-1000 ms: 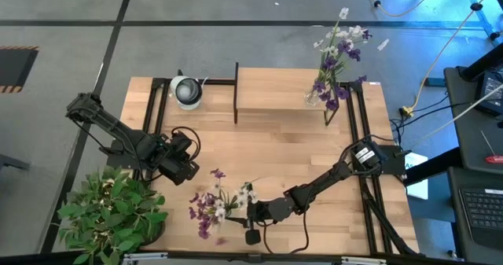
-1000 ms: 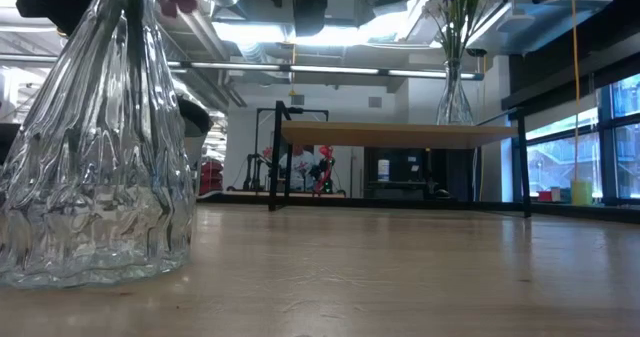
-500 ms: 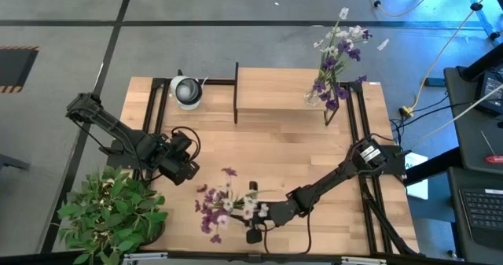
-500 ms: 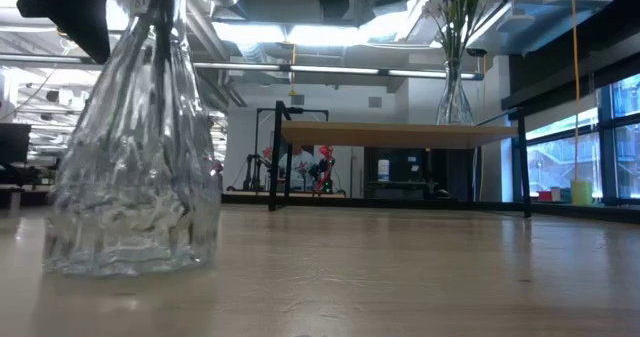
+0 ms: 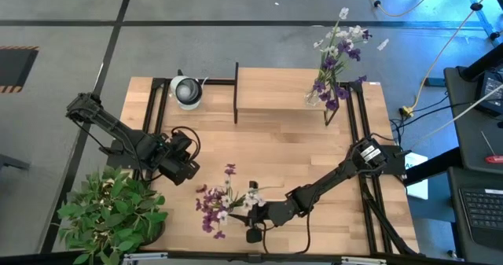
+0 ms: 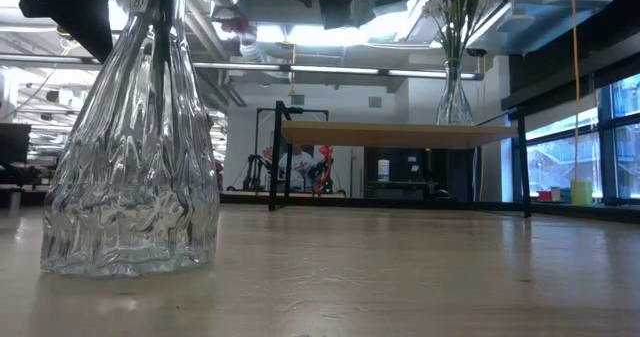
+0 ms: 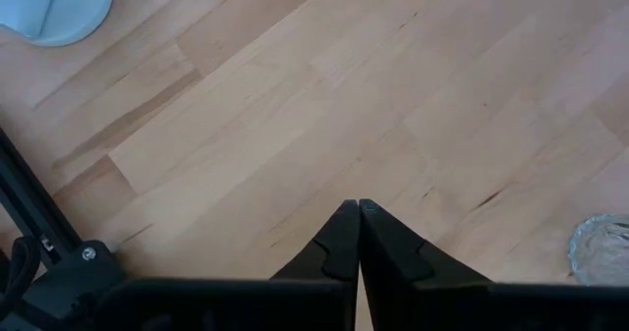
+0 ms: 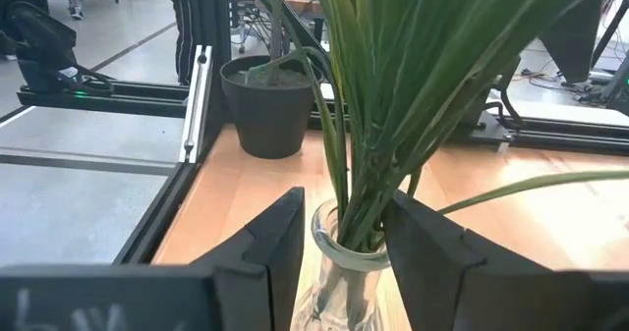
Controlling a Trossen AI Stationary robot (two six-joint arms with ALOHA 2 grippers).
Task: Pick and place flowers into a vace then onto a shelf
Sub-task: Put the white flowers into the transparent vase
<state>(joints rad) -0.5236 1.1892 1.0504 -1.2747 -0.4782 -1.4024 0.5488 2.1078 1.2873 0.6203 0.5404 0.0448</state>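
The flowers (image 5: 224,202), purple and white blossoms on green stems (image 8: 364,125), stand in a ribbed clear glass vase (image 6: 130,177) near the table's near edge. My right gripper (image 5: 254,211) reaches in from the right and is shut on that vase. In the low view the vase stands upright with its base at the tabletop. My left gripper (image 5: 187,168) is shut and hovers over bare wood left of the flowers, touching nothing. The shelf (image 5: 275,92) stands at the far side of the table and carries a second vase of flowers (image 5: 334,57) on its right end. My right gripper pinches the vase's narrow neck (image 8: 339,248) just under the rim, one of its fingers (image 8: 280,248) on each side. It comes in level from the table's right side. The vase stands upright in the hold, the stems rising out of its mouth.
A bushy potted plant (image 5: 110,210) fills the near left corner, close to my left arm. A white round object (image 5: 186,90) lies at the far left, beside the shelf's black frame (image 5: 236,92). Bare wood stretches between the held vase and the shelf.
My right gripper has moved the vase a little toward the table's right and far side, away from the low camera. The vase still stands upright. The blossoms have shifted right with it. My left arm has kept still.
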